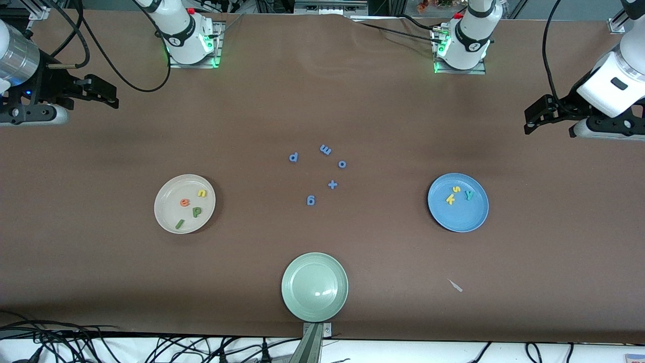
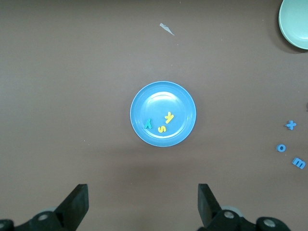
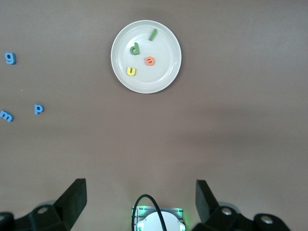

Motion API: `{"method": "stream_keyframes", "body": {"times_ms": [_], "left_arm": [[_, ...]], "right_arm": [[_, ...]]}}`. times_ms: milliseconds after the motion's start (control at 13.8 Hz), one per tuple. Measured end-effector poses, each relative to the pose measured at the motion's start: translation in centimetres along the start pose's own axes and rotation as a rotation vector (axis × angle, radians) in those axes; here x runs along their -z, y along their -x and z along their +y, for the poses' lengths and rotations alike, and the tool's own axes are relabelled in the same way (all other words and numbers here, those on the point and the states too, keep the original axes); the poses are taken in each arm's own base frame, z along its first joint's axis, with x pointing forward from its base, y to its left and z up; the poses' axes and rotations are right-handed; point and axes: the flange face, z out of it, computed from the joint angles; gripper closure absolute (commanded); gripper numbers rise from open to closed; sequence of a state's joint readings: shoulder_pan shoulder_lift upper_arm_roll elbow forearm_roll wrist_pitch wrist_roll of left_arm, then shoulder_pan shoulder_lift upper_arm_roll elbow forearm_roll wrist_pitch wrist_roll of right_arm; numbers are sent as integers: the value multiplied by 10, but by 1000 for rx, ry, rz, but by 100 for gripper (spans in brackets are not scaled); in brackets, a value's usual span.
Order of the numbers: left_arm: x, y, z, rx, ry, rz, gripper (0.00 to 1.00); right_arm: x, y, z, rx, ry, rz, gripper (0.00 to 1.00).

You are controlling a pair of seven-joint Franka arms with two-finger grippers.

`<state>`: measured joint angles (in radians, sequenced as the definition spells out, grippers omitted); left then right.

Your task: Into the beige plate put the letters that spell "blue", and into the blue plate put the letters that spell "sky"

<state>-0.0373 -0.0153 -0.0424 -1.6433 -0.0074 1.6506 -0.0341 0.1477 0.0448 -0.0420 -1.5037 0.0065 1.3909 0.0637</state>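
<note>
Right now the beige plate [image 1: 171,214] sits mid-left of the front frame w/ four letters in it: orange e [image 1: 185,202], yellow u [image 1: 202,193], dark green p [image 1: 196,212] and the olive l bar [image 1: 179,224], lying tilted nr the plate's lower rim. None of them touch. The blue plate [image 1: 461,219] is mid-right of that frame, holding yellow s [image 1: 456,189], yellow k [image 1: 450,200] and teal y [image 1: 469,194] – all clustered in its upper part, close together.

Between the 2 plates, at frame centre, loose blue pieces lie on the brown worktop [image 1: 322,101]: p [image 1: 294,157], m [image 1: 325,149], o [image 1: 342,164], a plus sign [image 1: 332,184] and g [image 1: 311,200]. A pale green plate [image 1: 314,286] sits at bottom centre, w/ nothing in it. A small white scrap [image 1: 456,286] lies at lower right.

The left hand [image 1: 530,117] hangs at the right edge of the frame, fingers spread, holding nothing – the right hand [image 1: 108,95] at the left edge, likewise spread wide and bare. Both arms wait, well apart from the plates.
</note>
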Motion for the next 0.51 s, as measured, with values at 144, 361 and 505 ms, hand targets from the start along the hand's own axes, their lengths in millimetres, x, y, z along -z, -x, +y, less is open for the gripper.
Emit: {"method": "stream_keyframes", "body": {"times_ms": [144, 361, 505], "left_arm": [[0, 0, -2, 4, 0, -1, 0], [-1, 0, -3, 6, 0, -1, 0], [-1, 0, -3, 6, 0, -2, 0]], "right_arm": [[-1, -1, 4, -6, 0, -1, 0], [-1, -2, 11, -18, -2, -1, 0], [-1, -2, 16, -25, -3, -1, 0]]}}
